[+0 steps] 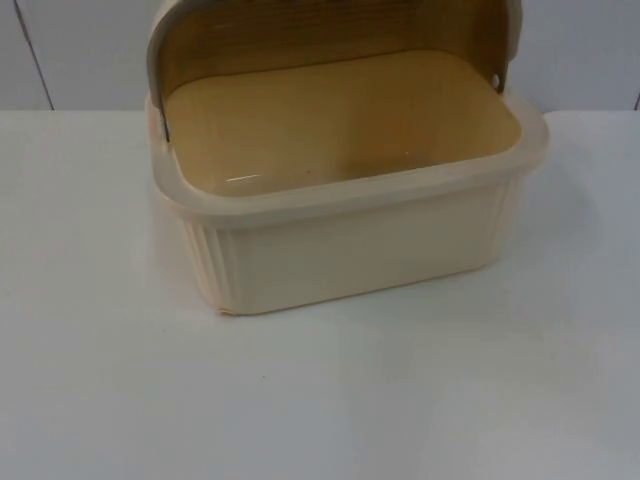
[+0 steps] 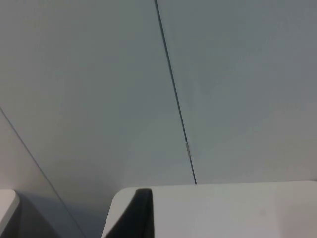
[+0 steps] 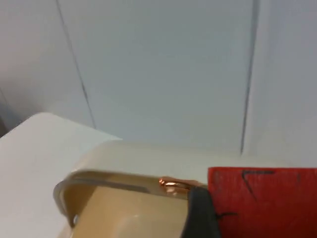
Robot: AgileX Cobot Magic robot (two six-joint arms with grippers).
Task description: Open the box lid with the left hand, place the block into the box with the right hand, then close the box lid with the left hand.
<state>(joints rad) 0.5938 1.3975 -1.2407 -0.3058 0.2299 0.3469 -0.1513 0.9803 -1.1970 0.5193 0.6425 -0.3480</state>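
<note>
White table top ending at grey partition wall. Cream box near the far edge, lid already tipped back and standing behind the cavity, so inside left bare and reachable from above. Nothing inside the box yet.

Right wrist view: red block sitting right against a black fingertip, raised over the lid rim and box interior, partition behind. Looks carried by the right gripper, jaws apparently closed on the block, though opposite finger hidden, so grip inferred, not confirmed. Held high probably to clear the upright lid before lowering.

Left wrist view: one black fingertip over a table corner, facing the wall. Left arm waiting off to the side, likely kept clear for the drop. Jaw opening cannot be told.

Stage, judged: lid opened, block on way in, closing not yet done. Risk: block clipping rim or lid on descent.
</note>
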